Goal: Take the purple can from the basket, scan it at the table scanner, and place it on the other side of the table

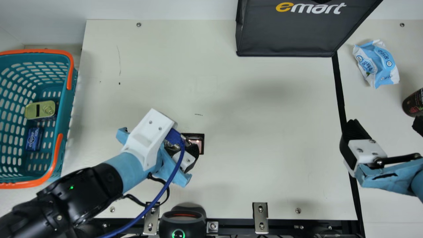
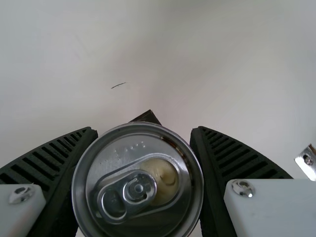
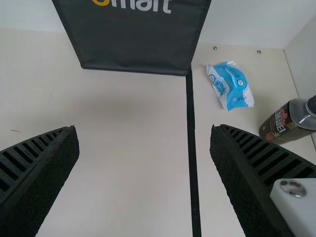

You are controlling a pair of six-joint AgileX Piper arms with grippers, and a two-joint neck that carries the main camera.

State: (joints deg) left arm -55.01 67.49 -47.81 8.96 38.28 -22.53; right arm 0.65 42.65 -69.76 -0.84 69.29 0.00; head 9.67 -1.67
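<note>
In the main view my left gripper [image 1: 181,148] is over the table scanner's small window [image 1: 195,142], its arm covering most of what it holds. The left wrist view shows the can's [image 2: 138,182] silver top with its pull tab, between the two fingers of my left gripper [image 2: 140,182], which is shut on it; the can's side is hidden, so its colour cannot be told. At the right of the main view stands my right gripper [image 1: 385,127], open and empty. The right wrist view shows my right gripper [image 3: 143,173] with its fingers wide apart above the table.
A teal basket [image 1: 71,109] with a gold tin [image 1: 34,110] and a blue box [image 1: 33,138] is at the left. A black bag [image 1: 287,33] stands at the back. Beyond the black strip lie a blue-white pack [image 1: 376,64] and a dark bottle [image 1: 413,103]. A black device [image 1: 182,221] sits at the front edge.
</note>
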